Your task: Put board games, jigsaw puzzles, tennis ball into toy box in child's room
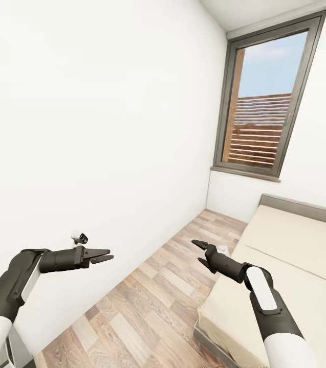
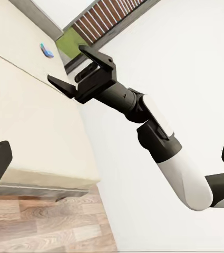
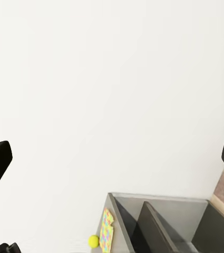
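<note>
— Beside my right claw [image 1: 200,252], what lies there?
— Bed [image 1: 296,240], a small blue object on it. Both claws gape empty, my left claw [image 1: 103,256] too, ready. Tennis ball [image 3: 93,241] and jigsaw puzzle [image 3: 107,231] sit far beyond.

two slim arms, white glossy upper shells, matte charcoal forearms and wrists, white oval panel on the right forearm, black two-finger left gripper [image 1: 105,255] and right gripper [image 1: 200,253], angular flat-tipped fingers [image 2: 59,86]

A small blue object [image 2: 46,50] lies on the cream bed [image 1: 296,255].
</note>
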Available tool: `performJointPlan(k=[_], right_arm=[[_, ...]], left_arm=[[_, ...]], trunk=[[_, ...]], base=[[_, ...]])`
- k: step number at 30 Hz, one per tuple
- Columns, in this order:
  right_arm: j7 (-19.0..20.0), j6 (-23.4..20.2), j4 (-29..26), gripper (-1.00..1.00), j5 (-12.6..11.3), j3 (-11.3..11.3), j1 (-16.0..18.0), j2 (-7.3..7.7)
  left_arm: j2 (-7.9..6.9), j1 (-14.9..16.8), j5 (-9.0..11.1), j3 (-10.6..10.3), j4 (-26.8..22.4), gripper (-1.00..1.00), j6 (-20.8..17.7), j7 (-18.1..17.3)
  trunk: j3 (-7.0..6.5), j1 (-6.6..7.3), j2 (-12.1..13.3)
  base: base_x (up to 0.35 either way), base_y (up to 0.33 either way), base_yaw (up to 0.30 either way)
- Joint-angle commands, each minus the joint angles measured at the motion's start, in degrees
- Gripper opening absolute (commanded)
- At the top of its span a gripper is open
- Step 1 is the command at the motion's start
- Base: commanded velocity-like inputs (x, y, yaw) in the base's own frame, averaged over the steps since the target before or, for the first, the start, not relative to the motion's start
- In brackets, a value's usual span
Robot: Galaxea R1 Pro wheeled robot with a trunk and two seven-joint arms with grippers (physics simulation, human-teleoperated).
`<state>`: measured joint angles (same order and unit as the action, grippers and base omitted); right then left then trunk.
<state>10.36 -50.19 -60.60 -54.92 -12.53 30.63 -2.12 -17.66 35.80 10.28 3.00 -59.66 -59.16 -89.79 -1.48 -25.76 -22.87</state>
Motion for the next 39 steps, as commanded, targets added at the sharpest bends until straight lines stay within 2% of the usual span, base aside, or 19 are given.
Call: performJointPlan(k=[1, 18, 29, 39], right_arm=[[0.45, -0.32, 0.04, 1.00, 0.48, -0.23, 0.05, -0.08], [0.45, -0.26, 0.32, 1.00, 0.51, -0.27, 0.05, -0.08], [0.45, -0.26, 0.73, 1.00, 0.59, -1.67, 0.05, -0.08], [0.45, -0.28, 0.82, 1.00, 0.58, -1.95, 0.05, -0.08]], left_arm=[[-0.03, -0.01, 0.01, -0.01, -0.02, 1.00, -0.61, -0.21], [-0.01, 0.00, 0.01, -0.01, 0.00, 1.00, -0.55, -0.21], [-0.01, 0.01, 0.01, -0.01, -0.01, 1.00, -0.58, -0.21], [-0.01, 0.03, 0.01, -0.01, -0.02, 1.00, -0.60, -0.21]], trunk=[[0.03, -0.02, -0.04], [0.03, -0.02, -0.04], [0.03, -0.02, -0.04], [0.03, -0.02, -0.04]], base=[[0.000, 0.000, -0.280], [0.000, 0.000, -0.281], [0.000, 0.000, -0.281], [0.000, 0.000, -0.281]])
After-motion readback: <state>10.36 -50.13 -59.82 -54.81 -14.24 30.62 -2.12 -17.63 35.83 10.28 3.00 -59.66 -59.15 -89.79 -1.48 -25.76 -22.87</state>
